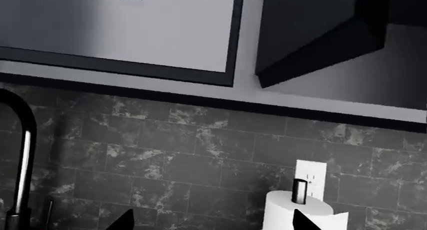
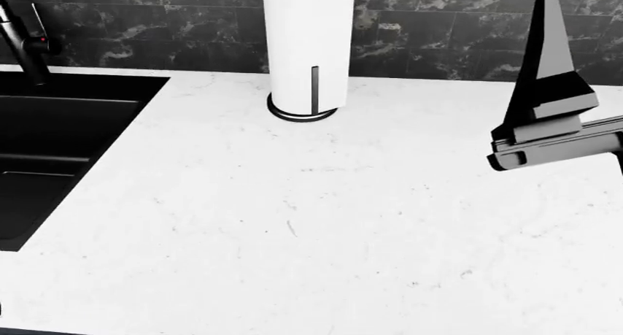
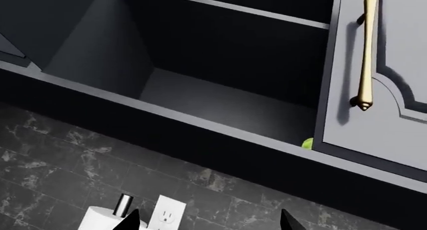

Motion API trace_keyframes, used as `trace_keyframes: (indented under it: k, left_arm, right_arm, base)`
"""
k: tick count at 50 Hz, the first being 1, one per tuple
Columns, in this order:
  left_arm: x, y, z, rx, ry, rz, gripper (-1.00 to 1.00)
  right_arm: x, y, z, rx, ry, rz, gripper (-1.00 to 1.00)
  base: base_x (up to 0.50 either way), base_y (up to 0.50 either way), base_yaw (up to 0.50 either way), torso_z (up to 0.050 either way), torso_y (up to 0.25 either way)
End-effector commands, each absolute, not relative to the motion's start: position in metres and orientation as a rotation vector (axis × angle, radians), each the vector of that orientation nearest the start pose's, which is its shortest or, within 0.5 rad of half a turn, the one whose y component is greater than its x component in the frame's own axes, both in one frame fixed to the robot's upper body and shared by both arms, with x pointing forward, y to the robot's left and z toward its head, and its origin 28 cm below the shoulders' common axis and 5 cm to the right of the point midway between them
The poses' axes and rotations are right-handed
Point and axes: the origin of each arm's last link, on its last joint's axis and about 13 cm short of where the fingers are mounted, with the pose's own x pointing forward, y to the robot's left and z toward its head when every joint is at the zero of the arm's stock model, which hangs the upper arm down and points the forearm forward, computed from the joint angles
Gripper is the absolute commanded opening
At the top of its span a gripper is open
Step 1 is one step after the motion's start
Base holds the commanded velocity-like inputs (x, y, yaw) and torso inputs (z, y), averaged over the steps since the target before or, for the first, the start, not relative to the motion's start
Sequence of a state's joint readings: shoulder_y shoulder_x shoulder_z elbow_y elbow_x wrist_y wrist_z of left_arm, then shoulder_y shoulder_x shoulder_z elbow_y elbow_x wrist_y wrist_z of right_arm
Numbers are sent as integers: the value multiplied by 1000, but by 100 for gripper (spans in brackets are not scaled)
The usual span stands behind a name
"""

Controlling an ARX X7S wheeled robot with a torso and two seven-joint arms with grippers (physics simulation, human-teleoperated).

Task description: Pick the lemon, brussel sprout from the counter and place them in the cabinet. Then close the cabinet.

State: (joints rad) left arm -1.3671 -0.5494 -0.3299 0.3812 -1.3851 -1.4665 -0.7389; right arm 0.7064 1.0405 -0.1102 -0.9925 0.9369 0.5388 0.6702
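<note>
The white marble counter (image 2: 322,218) shows no lemon and no brussel sprout in the head view. In the right wrist view the cabinet (image 3: 220,104) stands open, dark inside. A small yellow-green sliver (image 3: 307,143) sits on its bottom shelf, mostly hidden behind the edge of the door (image 3: 393,120); I cannot tell which item it is. My right gripper (image 3: 210,221) is open and empty, below the cabinet in front of the backsplash. My left gripper (image 1: 213,222) is open and empty, pointed at the tiled wall. My right arm (image 2: 550,131) rises at the head view's right.
A paper towel roll (image 2: 306,50) stands at the back of the counter, with a wall outlet (image 3: 167,212) beside it. A black sink (image 2: 58,152) and faucet (image 1: 20,155) are at the left. The door has a gold handle (image 3: 365,49). An open dark door (image 1: 313,34) hangs overhead.
</note>
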Motion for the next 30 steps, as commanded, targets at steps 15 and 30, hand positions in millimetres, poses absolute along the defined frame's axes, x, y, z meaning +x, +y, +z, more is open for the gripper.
trace_keyframes:
  k: [15, 30]
  left_arm:
    - [213, 312, 470, -394, -662, 14, 100]
    - [225, 310, 528, -453, -757, -46, 100]
  right_arm:
    - [166, -150, 304, -307, -772, 65, 100]
    - [166, -149, 309, -309, -784, 65, 100]
  base:
    - [0, 0, 0, 0, 0]
    - [0, 0, 0, 0, 0]
